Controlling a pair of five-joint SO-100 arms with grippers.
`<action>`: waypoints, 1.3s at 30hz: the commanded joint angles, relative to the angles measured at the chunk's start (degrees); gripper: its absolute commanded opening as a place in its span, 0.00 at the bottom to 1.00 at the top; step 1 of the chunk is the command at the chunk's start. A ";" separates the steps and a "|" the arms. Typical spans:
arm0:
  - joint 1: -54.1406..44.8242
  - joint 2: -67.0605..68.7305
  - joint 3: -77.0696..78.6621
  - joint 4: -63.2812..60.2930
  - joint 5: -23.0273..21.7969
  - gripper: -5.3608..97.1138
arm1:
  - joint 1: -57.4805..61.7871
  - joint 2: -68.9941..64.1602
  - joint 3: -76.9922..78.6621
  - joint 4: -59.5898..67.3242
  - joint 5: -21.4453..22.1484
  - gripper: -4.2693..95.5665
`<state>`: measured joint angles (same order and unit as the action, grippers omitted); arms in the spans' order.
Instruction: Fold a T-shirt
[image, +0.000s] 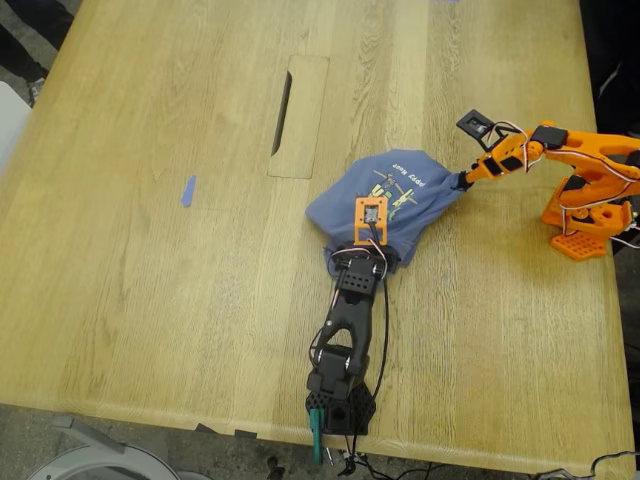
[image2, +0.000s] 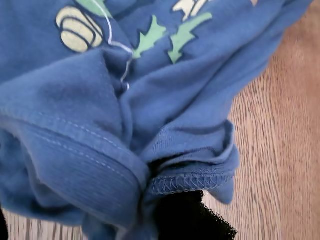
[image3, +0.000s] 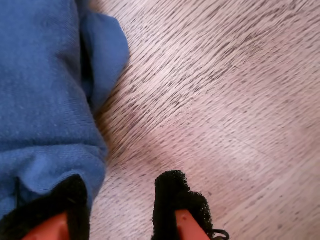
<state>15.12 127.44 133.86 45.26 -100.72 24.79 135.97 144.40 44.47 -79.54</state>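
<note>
The slate-blue T-shirt (image: 340, 208) lies bunched in a heap on the wooden table (image: 150, 300), its print facing up. My first gripper (image: 366, 252), on the black arm, is at the heap's near edge. In the first wrist view the hem (image2: 190, 182) is gathered over a black pad (image2: 192, 222), with the gripper open and cloth between its fingers. My second gripper (image: 463, 183), on the orange arm, is at the shirt's edge toward the exterior view's right. Its black-padded fingers (image3: 175, 200) stand apart, bare wood shows between them, and cloth (image3: 45, 125) rests against one finger.
A small blue tape scrap (image: 187, 190) lies on the table toward the exterior view's left. A cable slot with a flap (image: 298, 115) sits beyond the shirt. The orange arm's base (image: 585, 220) stands at the exterior view's right edge, the black arm's base (image: 340, 400) at the near edge.
</note>
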 joint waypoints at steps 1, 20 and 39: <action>3.43 5.62 -3.25 5.54 0.70 0.54 | 0.53 3.16 0.00 2.29 -0.70 0.29; 17.05 13.80 -10.99 15.73 3.16 0.52 | -7.73 9.40 -16.08 24.08 -2.02 0.30; 19.86 10.90 -18.11 12.22 3.78 0.50 | -23.38 4.13 -30.06 26.89 -4.57 0.33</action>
<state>34.89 137.99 122.17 60.21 -97.47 2.46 140.89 118.21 73.04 -83.50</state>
